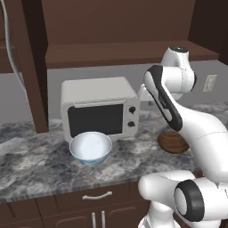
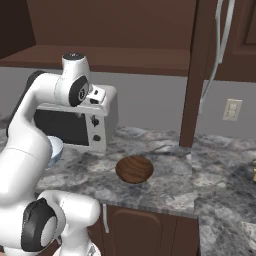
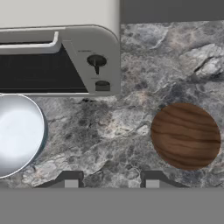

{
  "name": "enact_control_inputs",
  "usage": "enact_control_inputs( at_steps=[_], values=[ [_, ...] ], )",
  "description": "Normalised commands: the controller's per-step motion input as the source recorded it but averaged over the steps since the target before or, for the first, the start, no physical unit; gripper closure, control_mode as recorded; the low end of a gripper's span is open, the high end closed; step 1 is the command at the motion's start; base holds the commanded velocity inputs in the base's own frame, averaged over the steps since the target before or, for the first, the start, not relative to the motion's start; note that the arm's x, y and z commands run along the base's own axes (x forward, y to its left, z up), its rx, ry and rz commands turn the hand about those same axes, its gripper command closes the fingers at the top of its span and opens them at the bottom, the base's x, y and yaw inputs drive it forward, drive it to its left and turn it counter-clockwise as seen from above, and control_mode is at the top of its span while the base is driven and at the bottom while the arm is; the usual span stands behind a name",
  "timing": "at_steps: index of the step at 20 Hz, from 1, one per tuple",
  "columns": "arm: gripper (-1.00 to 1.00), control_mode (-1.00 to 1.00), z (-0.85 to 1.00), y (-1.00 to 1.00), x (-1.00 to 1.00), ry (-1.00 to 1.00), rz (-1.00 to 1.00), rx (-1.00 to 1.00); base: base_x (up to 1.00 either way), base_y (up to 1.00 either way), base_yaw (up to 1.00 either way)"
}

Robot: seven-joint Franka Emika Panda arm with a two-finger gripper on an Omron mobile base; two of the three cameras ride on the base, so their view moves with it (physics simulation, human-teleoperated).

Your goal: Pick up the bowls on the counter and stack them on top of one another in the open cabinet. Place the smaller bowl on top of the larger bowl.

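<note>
The wooden bowl [image 2: 134,169] sits on the counter [image 2: 165,187], seemingly well apart from the microwave [image 2: 97,131].

No readable text in any view.

The microwave [image 3: 65,48] has tiny marks above its two dark knobs [image 3: 96,61], too blurred to make out as letters or numbers. The wall outlet [image 2: 232,109] is plain, with no label. Neither bowl bears writing, nor does the counter [image 3: 131,122].

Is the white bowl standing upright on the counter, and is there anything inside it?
Upright and empty: the white bowl rests on the counter with its opening upward, and its pale inside is bare.
</note>
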Motion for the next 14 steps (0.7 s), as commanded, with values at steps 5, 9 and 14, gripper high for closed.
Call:
enact_control_inputs(
  at_steps=[5,9,14],
  values=[
    [-1.00,-1.00,-0.11,-0.22,-0.01,0.00,-0.01,0.00,0.00,0.00,0.00],
    [-1.00,-1.00,-0.32,-0.46,-0.03,0.01,0.00,-0.01,0.00,0.00,0.00],
    [-1.00,-1.00,-0.43,-0.42,-0.10,0.03,0.00,-0.04,0.00,0.00,0.00]
  ],
)
